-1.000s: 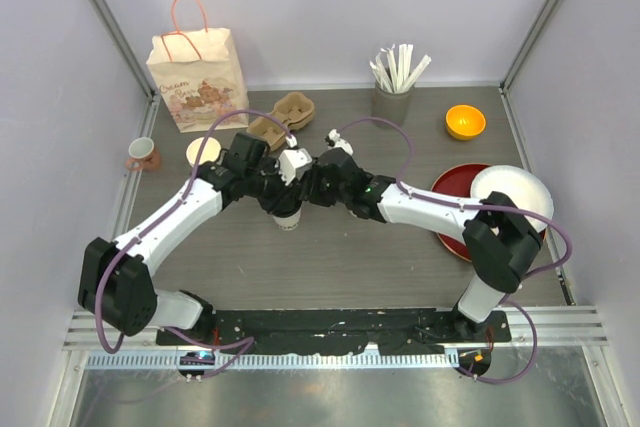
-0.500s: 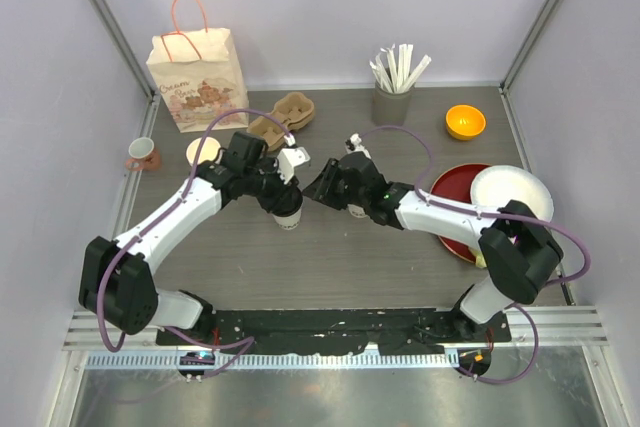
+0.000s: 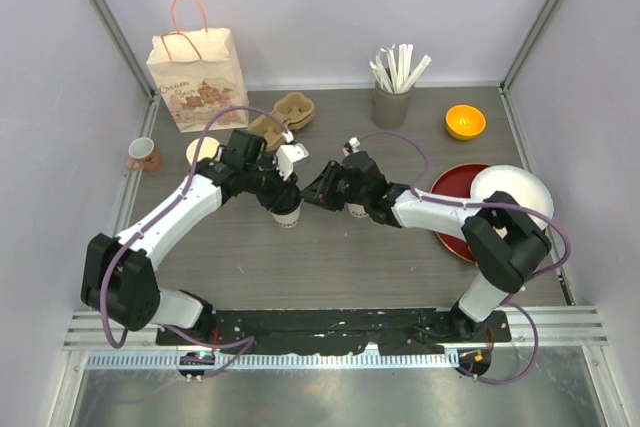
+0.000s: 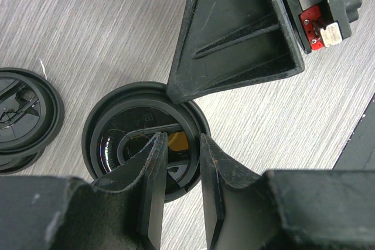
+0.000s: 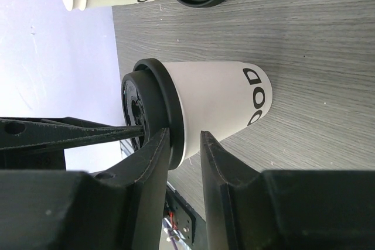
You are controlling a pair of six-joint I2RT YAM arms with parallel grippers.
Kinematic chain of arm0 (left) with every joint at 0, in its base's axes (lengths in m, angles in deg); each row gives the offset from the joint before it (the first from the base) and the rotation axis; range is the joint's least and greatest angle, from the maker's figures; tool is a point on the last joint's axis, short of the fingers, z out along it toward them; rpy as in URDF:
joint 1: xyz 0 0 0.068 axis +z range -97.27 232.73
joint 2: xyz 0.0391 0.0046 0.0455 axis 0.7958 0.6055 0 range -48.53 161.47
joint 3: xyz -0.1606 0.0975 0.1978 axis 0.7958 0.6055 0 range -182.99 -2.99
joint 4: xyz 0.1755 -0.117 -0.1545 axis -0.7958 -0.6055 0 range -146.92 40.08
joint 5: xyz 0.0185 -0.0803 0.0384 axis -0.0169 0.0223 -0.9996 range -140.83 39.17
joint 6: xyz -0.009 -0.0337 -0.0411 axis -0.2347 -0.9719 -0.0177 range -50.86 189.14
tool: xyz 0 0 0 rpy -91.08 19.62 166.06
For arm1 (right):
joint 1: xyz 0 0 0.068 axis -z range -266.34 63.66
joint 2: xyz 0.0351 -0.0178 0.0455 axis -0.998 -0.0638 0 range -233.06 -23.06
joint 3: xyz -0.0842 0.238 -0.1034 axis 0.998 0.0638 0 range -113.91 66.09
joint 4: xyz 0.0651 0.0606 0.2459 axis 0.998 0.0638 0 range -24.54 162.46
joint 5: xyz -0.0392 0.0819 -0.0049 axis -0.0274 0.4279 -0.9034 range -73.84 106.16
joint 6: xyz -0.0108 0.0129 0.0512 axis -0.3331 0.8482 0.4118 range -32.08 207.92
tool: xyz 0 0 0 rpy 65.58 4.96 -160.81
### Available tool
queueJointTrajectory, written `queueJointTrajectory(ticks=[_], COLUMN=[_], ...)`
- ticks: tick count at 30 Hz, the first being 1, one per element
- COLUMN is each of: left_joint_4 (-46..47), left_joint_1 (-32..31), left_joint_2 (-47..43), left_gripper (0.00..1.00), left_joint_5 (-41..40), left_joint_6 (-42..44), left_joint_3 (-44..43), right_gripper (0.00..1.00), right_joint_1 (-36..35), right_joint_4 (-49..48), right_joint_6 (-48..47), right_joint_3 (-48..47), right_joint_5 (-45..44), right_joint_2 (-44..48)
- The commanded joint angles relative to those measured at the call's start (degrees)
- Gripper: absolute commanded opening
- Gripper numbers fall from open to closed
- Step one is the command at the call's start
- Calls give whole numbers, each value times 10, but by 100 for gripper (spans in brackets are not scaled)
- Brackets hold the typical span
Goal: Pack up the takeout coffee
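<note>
**Asker:** What are your claws holding?

**Me:** Nothing that I can see. My left claw (image 4: 180, 144) hangs right over the lid (image 4: 117, 124), jaws a little apart with only the lid showing through the gap; my right claw (image 5: 183, 139) stands at the rim, jaws also slightly parted, one finger lying across the lid's edge.

**Asker:** And the cup?

**Me:** The cup (image 5: 217, 100) stands upright in the middle of the bench (image 3: 330, 257), between my two claws, with the black lid on top; I cannot tell if the lid is seated all round.

**Asker:** How will it handle?

**Me:** Light, I judge; it has a thin, smooth, tapered paper wall that would dent under a hard squeeze. The lid looks like stiff, ridged, glossy plastic. I'd hold it gently, high on the wall just under the rim, and keep it level.

**Asker:** Farther off?

**Me:** Spare lids (image 4: 23, 109) lie flat just beside it; then a stack of cups (image 3: 203, 150); then a moulded pulp carrier (image 3: 285, 115); a paper bag (image 3: 195, 72) with loop handles stands at the far edge.
</note>
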State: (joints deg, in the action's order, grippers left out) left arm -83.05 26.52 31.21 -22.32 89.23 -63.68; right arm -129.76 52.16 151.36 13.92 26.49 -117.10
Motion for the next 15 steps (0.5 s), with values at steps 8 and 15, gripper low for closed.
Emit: queueJointTrajectory(ticks=[8, 15], left_joint_4=[-27, -49], left_joint_1=[10, 35], left_joint_2=[33, 25], left_gripper=[33, 41], left_joint_5=[6, 37], left_joint_6=[-8, -39], left_joint_3=[5, -32], right_gripper=[10, 1], right_joint_1=[4, 4], right_joint_4=[-81, -22], right_joint_6=[34, -1], right_joint_3=[-7, -27], right_joint_5=[72, 55], right_joint_2=[-54, -48])
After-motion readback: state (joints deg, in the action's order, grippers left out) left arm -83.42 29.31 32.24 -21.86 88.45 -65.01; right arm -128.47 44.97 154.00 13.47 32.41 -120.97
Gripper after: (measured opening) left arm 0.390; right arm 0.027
